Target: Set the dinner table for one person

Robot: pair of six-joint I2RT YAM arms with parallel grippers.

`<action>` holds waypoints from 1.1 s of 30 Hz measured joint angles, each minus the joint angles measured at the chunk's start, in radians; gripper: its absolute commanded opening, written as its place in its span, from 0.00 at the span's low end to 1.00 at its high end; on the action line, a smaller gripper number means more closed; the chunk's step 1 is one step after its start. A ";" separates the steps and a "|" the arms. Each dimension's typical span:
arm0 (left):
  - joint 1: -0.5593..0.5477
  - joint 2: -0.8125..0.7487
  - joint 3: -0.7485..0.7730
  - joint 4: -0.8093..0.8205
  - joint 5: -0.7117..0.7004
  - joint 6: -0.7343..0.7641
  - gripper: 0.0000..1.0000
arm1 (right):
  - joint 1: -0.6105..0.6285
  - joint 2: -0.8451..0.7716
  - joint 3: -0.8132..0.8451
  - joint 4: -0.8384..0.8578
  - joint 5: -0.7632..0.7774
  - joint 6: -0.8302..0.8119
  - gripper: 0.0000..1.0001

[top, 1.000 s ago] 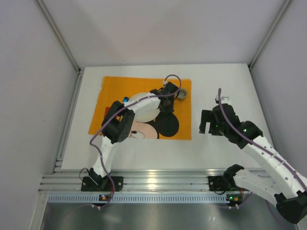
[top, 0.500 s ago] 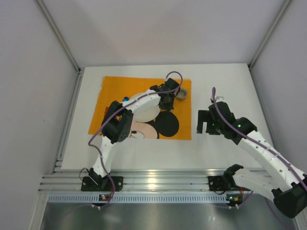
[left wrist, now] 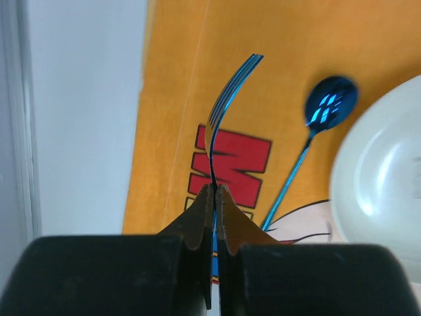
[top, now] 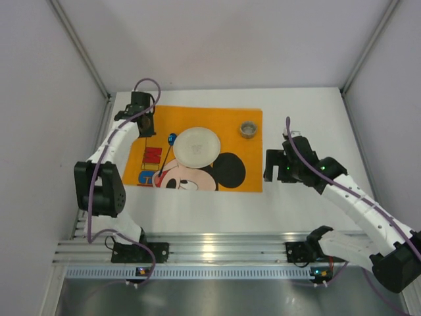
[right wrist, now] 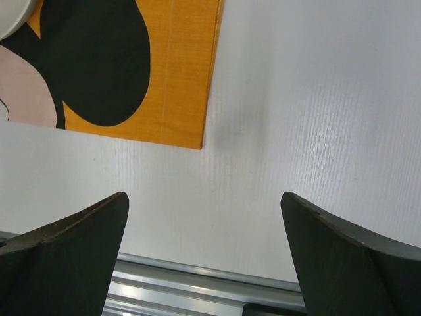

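Surface: white table [top: 309, 118], orange placemat [top: 253, 158], grey walls [top: 223, 39].
Count: one plate [top: 195, 145], one cup [top: 248, 129], one spoon [top: 172, 139], one fork [left wrist: 228, 92].
Left gripper [left wrist: 214, 192]: clamped on fork.
Right gripper [right wrist: 204, 204]: jaws wide, empty.

Bright even light, faint soft shadows, plate [left wrist: 385, 171] blurred at wrist-view edge

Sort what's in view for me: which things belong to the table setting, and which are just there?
Job:
- fork, gripped in the shut left claw
- spoon, plate and cup, on the placemat
- table

Just there:
- rail at the near edge
- right claw, open, empty
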 measured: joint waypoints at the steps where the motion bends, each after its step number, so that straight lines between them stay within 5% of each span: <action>1: 0.021 0.013 -0.029 0.000 -0.005 0.019 0.00 | 0.000 0.000 0.000 0.001 -0.003 0.000 1.00; 10: 0.057 0.196 -0.083 0.053 0.007 0.094 0.00 | 0.000 -0.005 0.000 0.001 -0.029 -0.006 1.00; 15: 0.064 0.217 -0.083 0.107 -0.003 0.113 0.61 | 0.000 -0.037 -0.002 -0.003 -0.038 -0.007 1.00; 33: -0.039 0.158 -0.141 0.196 0.199 0.059 0.41 | -0.007 -0.040 -0.002 -0.010 -0.039 -0.038 1.00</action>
